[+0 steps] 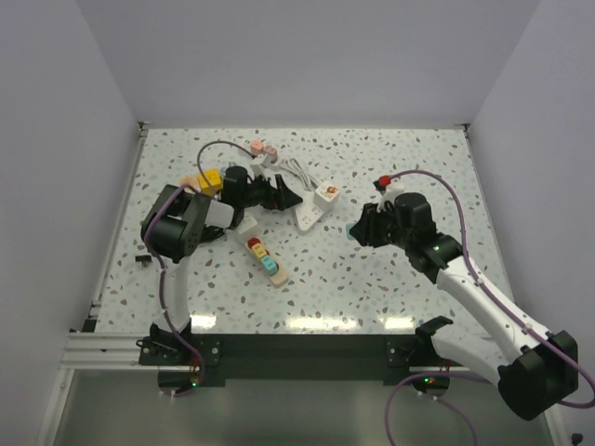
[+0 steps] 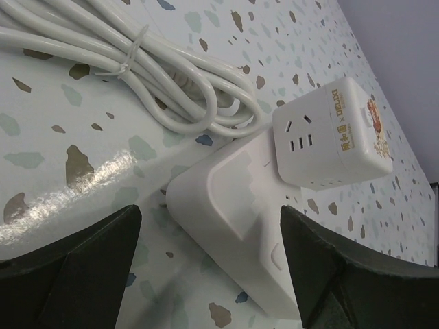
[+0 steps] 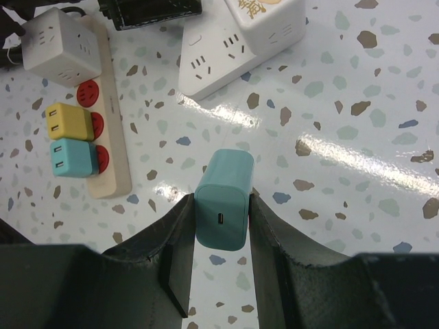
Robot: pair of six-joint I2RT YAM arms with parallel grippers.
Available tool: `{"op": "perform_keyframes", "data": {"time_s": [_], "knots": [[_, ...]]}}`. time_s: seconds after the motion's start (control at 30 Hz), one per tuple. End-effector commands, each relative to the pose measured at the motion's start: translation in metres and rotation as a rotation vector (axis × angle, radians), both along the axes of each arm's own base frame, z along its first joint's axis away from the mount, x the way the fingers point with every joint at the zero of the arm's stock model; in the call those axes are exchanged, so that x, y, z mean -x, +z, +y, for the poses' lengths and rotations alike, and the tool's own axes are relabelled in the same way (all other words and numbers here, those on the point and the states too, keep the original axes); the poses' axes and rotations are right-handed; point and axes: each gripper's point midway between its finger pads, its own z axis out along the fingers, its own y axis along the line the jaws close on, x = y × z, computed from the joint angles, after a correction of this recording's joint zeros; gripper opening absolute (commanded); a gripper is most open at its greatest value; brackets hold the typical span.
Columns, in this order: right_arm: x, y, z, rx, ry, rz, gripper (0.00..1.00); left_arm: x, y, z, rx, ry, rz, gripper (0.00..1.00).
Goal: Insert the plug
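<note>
- The right claw (image 3: 221,203) is closed on a teal rectangular plastic plug (image 3: 223,192), one finger pressed against each of its long sides.
- The plug's end face, with a small slot-shaped port, points back at the wrist camera. Its prongs are hidden.
- In the top view the teal plug (image 1: 351,231) sits right of the white plastic power strip (image 1: 310,214) and apart from it. It is near the middle of the speckled terrazzo bench (image 1: 418,269).
- It hangs well above the bench and does not touch it.
- A white cube adapter with an orange print (image 1: 327,193) stands on the far end of the white strip.
- The left claw (image 2: 209,216) is open. Its dark fingers (image 2: 75,267) are spread wide on either side of the near end of the white strip (image 2: 233,226), and I cannot tell if they touch it.
- A coiled white cable bound with a tie (image 2: 151,68) lies just beyond that strip.
- A beige power strip with red sockets (image 3: 113,179) lies left of the white one.
- It carries a white cube plug (image 3: 58,38), a yellow plug (image 3: 68,122) and a light blue plug (image 3: 72,157) in a row.
</note>
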Motion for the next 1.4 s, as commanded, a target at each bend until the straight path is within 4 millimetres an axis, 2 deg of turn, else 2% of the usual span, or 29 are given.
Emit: {"op": "perform_keyframes", "data": {"time_s": [0.0,0.23,0.37,0.43,0.67,0.9,1.1,1.27,1.37], "knots": [[-0.003,0.015,0.0,-0.017,0.009,-0.065,0.0,-0.004,0.011,-0.008,0.077,-0.019,-0.013,0.87],[-0.002,0.014,-0.001,-0.012,0.01,-0.065,0.0,-0.004,0.014,-0.012,0.121,-0.024,-0.007,0.66],[-0.001,0.012,-0.001,-0.013,0.009,-0.063,0.0,-0.005,0.018,-0.014,0.148,-0.022,-0.008,0.47],[-0.002,0.013,-0.003,-0.01,0.002,-0.068,0.0,-0.001,0.02,-0.015,0.167,-0.02,-0.007,0.35],[-0.005,0.013,-0.005,-0.01,-0.028,-0.073,0.0,0.019,0.031,-0.022,0.204,0.045,-0.022,0.11],[-0.005,0.0,-0.002,-0.003,-0.009,-0.04,0.0,0.042,0.027,-0.024,0.217,0.143,-0.008,0.0],[-0.005,0.006,-0.006,0.002,-0.028,-0.058,0.0,0.055,0.012,-0.024,0.187,0.208,0.023,0.0],[-0.008,0.0,-0.008,0.017,-0.043,-0.048,0.0,0.067,-0.003,-0.028,0.133,0.214,0.045,0.0],[-0.01,-0.004,-0.003,0.013,-0.026,-0.034,0.0,0.078,-0.02,-0.027,0.079,0.216,0.069,0.0]]}}
